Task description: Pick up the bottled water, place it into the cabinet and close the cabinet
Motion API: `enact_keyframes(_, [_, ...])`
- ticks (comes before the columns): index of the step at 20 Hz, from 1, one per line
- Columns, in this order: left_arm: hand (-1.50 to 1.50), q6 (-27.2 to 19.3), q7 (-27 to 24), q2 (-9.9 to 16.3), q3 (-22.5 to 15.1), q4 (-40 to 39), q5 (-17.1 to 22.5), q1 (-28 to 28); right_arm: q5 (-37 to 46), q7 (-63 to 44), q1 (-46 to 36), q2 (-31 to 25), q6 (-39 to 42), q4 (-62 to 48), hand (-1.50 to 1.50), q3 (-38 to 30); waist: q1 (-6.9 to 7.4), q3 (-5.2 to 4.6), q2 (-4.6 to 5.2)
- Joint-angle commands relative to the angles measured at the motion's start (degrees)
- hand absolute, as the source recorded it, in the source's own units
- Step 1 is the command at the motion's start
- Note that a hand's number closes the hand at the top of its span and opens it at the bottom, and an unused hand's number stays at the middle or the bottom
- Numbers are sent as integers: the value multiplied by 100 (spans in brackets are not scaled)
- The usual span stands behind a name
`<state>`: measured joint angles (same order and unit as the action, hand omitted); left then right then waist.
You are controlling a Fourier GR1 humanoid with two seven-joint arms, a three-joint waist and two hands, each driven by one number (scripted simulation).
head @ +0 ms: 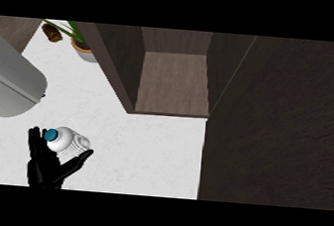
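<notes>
The bottled water (66,140) stands on the white counter at lower left, seen from above as a white ribbed bottle with a teal cap. My left hand (46,167) sits just below and beside it, fingers straight, thumb spread toward the bottle's right side, not curled round it. The dark wood cabinet (172,80) stands open at top centre, its inner shelf bare. Its open door (279,124) fills the right side of the view. My right hand does not show.
A grey rounded appliance (7,85) juts in at the left edge. A potted plant (76,41) stands at the back left beside the cabinet wall. White counter (145,153) lies between the bottle and the cabinet.
</notes>
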<state>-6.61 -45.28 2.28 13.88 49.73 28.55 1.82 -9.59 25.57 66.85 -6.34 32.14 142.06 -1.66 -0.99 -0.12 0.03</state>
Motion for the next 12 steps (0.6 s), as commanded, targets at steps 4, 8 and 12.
enact_keyframes(4, [-150, 500, -297, -19, 122, -555, 171, 551, -827, -354, -186, -109, -52, 541, -150, -487, 48, 5, 13])
enact_keyframes(8, [150, 777, -689, -77, 225, -770, 257, 541, -788, -93, -39, -190, 248, 401, -150, -685, 32, 6, 2])
enact_keyframes(12, [150, 912, -867, -29, 327, -1154, 301, 817, -419, -232, -240, 29, 130, 377, -150, -367, 32, 2, 13])
